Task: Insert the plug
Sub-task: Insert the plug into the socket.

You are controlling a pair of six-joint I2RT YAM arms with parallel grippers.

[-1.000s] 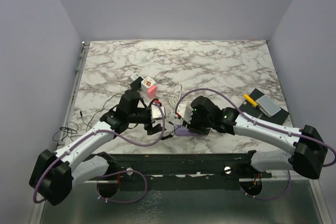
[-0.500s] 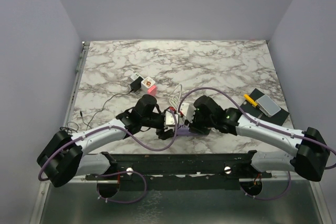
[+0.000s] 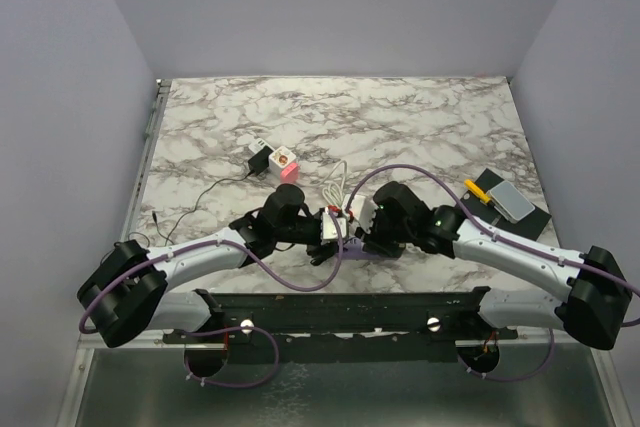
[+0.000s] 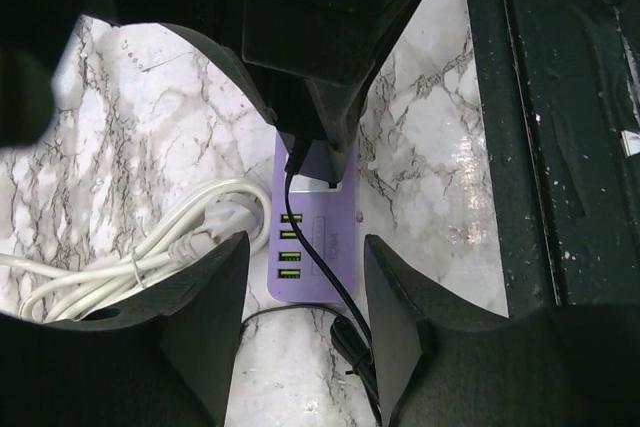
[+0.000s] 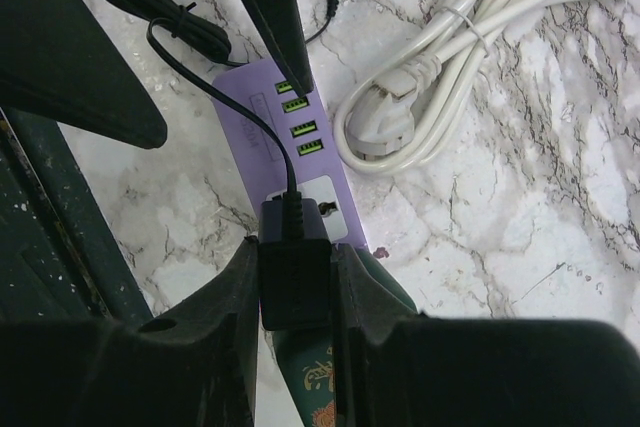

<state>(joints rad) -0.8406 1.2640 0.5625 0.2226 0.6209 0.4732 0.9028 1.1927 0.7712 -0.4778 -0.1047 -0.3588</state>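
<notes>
A purple power strip [image 5: 262,137] with green USB ports and a white socket lies at the table's near edge; it also shows in the top view [image 3: 350,251] and the left wrist view [image 4: 312,247]. My right gripper [image 5: 295,269] is shut on a black plug [image 5: 295,282], holding it at the strip's white socket. Its thin black cord [image 4: 330,282] runs over the strip. My left gripper [image 4: 306,257] is open, its fingers [image 4: 215,317] flanking the strip's USB end without touching it. The two grippers [image 3: 345,232] face each other closely.
A coiled white cable [image 5: 440,77] lies beside the strip. A bundled black cord [image 5: 150,7] lies by its USB end. A pink box [image 3: 286,163] and a small adapter [image 3: 260,154] sit farther back. A black tray [image 3: 510,209] holds yellow and grey items at right.
My left arm has swung right, bringing its open fingers around the strip's USB end. My right gripper has stayed at the strip with the plug, shifting only slightly.
</notes>
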